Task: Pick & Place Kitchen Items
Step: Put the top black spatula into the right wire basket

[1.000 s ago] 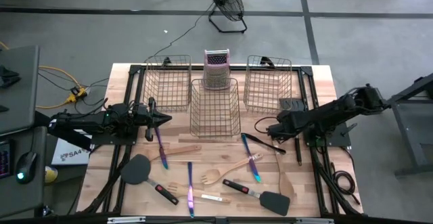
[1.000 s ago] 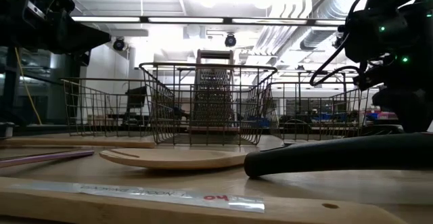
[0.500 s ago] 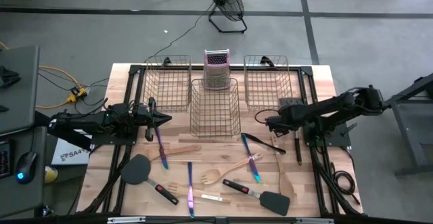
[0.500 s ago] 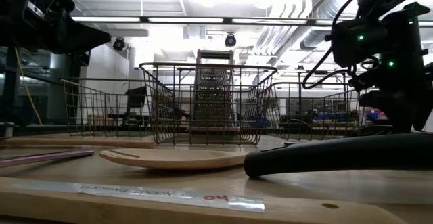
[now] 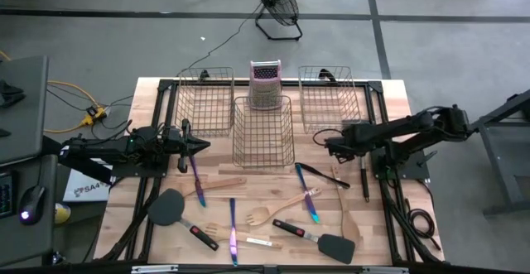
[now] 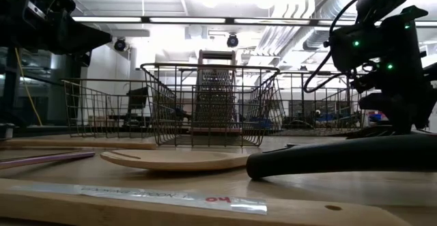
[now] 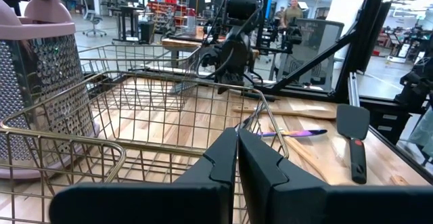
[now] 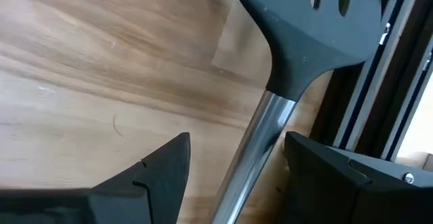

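A black slotted spatula with a metal shaft (image 8: 254, 153) lies flat on the wooden table beside the right frame rail. Its handle (image 5: 363, 181) shows in the high view, where my right arm covers its head. My right gripper (image 8: 237, 176) is open and points steeply down. One finger stands on each side of the shaft just behind the head (image 8: 318, 28), touching nothing. My left gripper (image 5: 201, 145) waits shut and level over the table's left side, facing the middle basket. Wooden spoons (image 5: 286, 208), purple cutlery (image 5: 197, 179) and two more black spatulas (image 5: 170, 208) lie across the near half.
Three wire baskets stand at the far side: left (image 5: 204, 100), middle (image 5: 263, 129) and right (image 5: 329, 100). A metal grater (image 5: 265, 84) stands behind the middle one. The black frame rail (image 8: 379, 95) runs close along the spatula. Bare wood lies between the baskets and the utensils.
My right arm has swung a little toward the table's far edge, and it now hangs over the spatula's head end by the right rail. My left arm has kept still, and no utensil has moved.
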